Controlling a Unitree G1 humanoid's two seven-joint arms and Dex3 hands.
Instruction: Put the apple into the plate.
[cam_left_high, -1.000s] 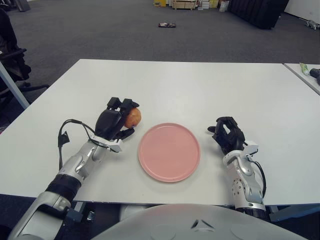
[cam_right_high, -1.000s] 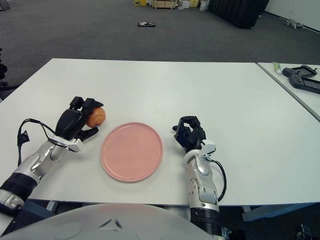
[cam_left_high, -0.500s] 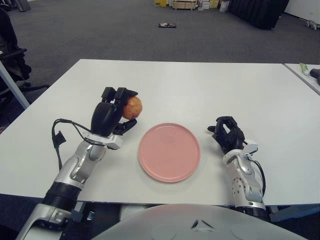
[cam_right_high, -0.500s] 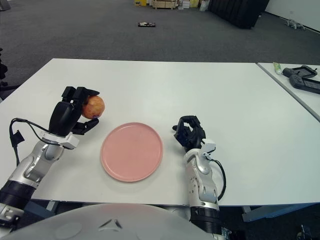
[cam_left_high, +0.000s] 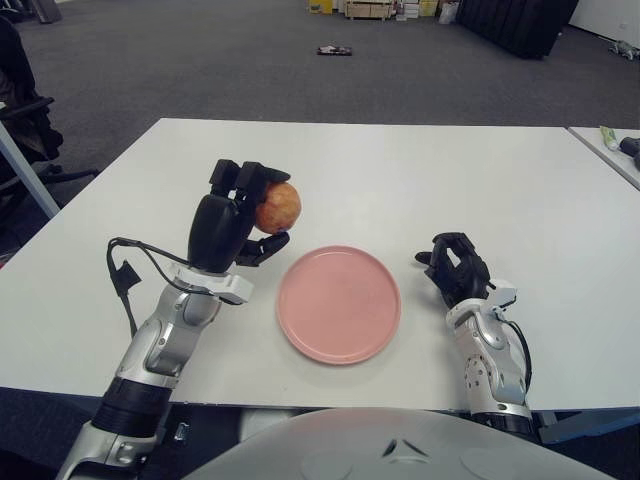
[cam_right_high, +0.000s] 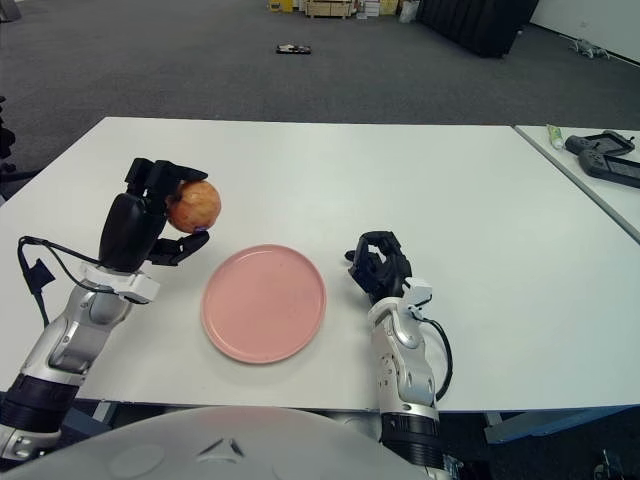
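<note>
Taking the pink plate (cam_left_high: 338, 303) as your landmark, your left hand (cam_left_high: 225, 228) sits to its left and is raised off the white table (cam_left_high: 400, 170), wrist upright, with its black fingers (cam_left_high: 240, 180) curled around the apple (cam_left_high: 277, 207). The apple is held in the air, up and left of the plate's near-left rim, not over the plate's middle and not touching it. A black cable (cam_left_high: 135, 265) loops out from the left forearm, further left of the plate. The plate itself lies flat on the table with nothing on it. To the plate's right, just beside its rim, your right hand (cam_left_high: 456, 268) shows low at the table, its fingers bent inward and holding nothing; you cannot tell from these views whether it touches the tabletop. Far right of the plate, on a neighbouring table, dark handheld controllers (cam_right_high: 604, 157) lie at the edge of view.
</note>
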